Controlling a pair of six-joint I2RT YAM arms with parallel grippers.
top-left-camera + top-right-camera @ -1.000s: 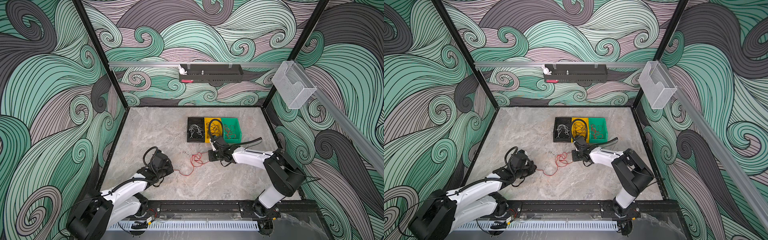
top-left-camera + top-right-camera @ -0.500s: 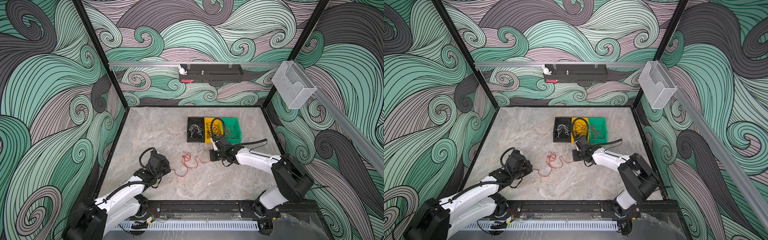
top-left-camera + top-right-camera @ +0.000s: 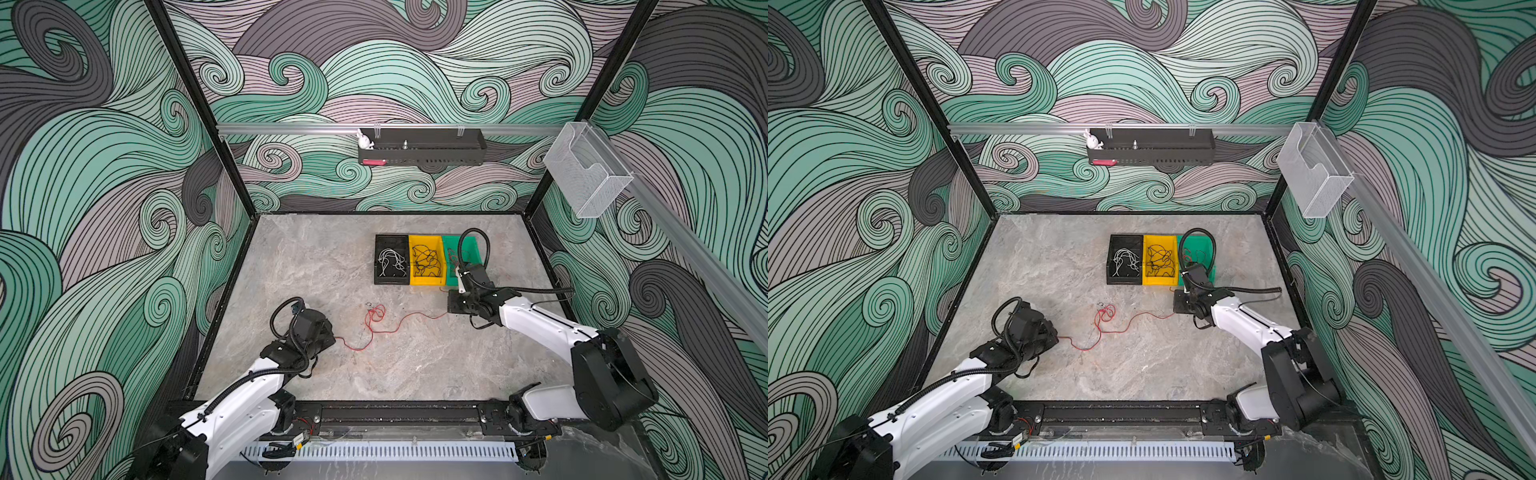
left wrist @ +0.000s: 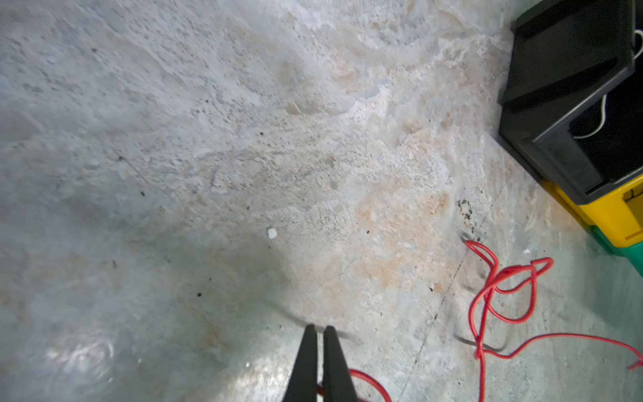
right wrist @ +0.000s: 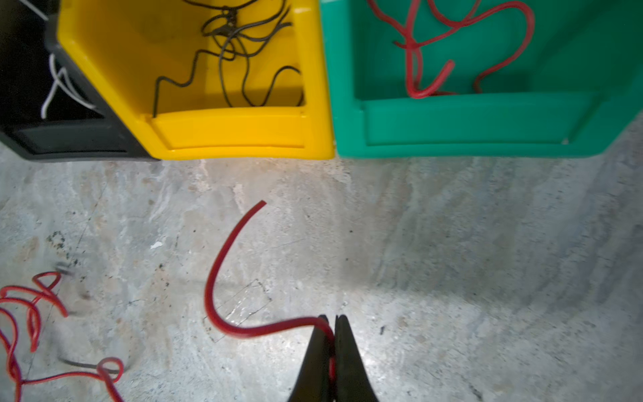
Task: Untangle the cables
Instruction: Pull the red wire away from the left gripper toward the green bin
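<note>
— How far along are they with this?

— Mostly done, I'd say. Three bins sit side by side at the back of the table (image 3: pixel 415 374). The black bin (image 3: pixel 392 281) has the white cables (image 3: pixel 390 262) in it, the yellow bin (image 3: pixel 427 283) has the black cables (image 3: pixel 426 259), and the green bin (image 5: pixel 487 121) has some red cables (image 5: pixel 417 52).

— So what's left?

— Just the red cable (image 5: pixel 208 296) out on the open table, in front of the bins. It runs between the two arms, with a knot (image 4: pixel 504 275) of loops about halfway along. I can't tell whether that's one strand or two wound together.

— Are the arms holding it?

— Both are. The right gripper (image 5: pixel 332 318) is pinched tight on it near the green bin, and a short free end curls away past the tips. The left gripper (image 4: pixel 320 329) is clamped too, with red showing between its fingers low down. In both top views the strand leads straight into it.

— And then?

— My guess is the knot has to come apart, and the red goes in the green bin.
</note>
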